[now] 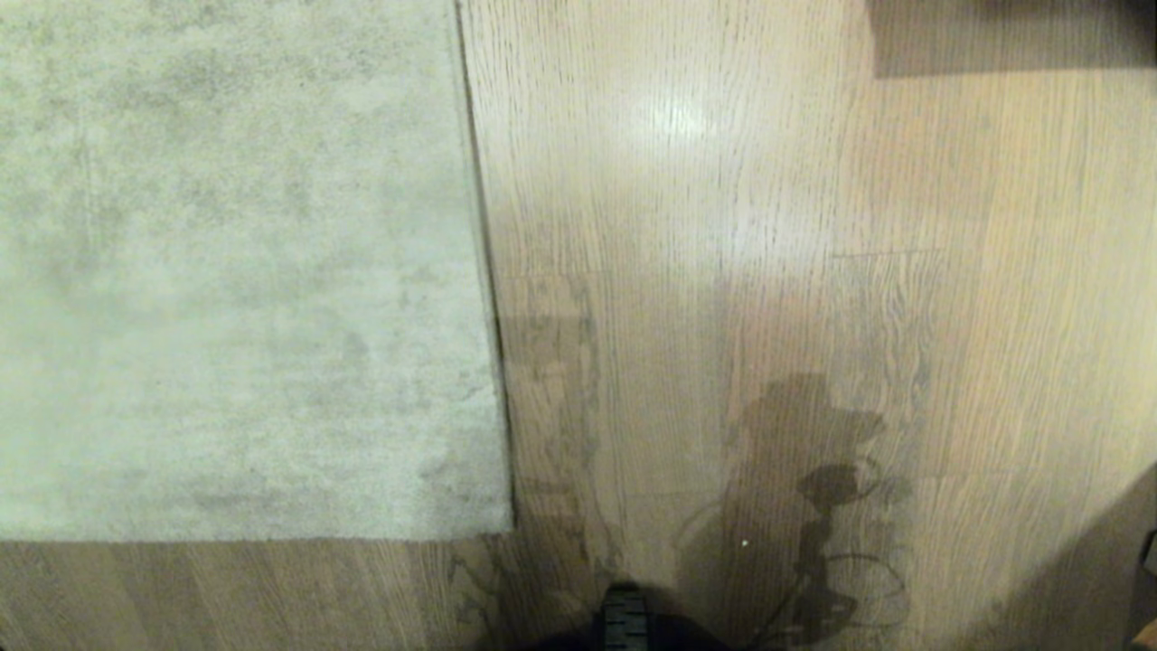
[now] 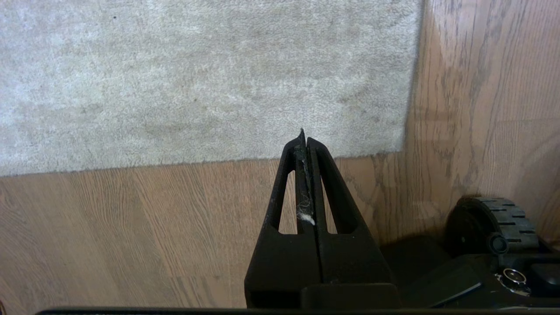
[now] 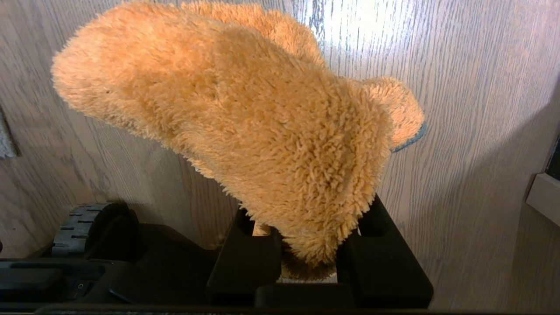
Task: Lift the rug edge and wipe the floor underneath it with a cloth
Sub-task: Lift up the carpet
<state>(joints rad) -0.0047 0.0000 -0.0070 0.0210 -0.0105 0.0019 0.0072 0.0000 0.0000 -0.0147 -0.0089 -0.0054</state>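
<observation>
Fluffy orange cloth (image 3: 245, 131) fills the right wrist view, pinched at its lower end between the fingers of the right gripper (image 3: 308, 262), with a sliver of teal showing at its right edge; it hangs above bare floor (image 1: 813, 271), not touching the planks. To the robot's left lies the rug (image 1: 226, 271), flat, its straight rug edge (image 1: 488, 298) running away from the robot and ending in a near corner just ahead of the base. The left gripper (image 2: 305, 142) hovers over the planks just short of that corner, fingers pressed together on nothing but a wisp of lint. Judging by this, the task is under way: only the cloth lifted, nothing wiped. The next move likely calls for the left gripper to part its fingers, drop to the corner and get under the pile, while the cloth waits. A black wheel (image 2: 494, 223) of the base sits near both arms.
</observation>
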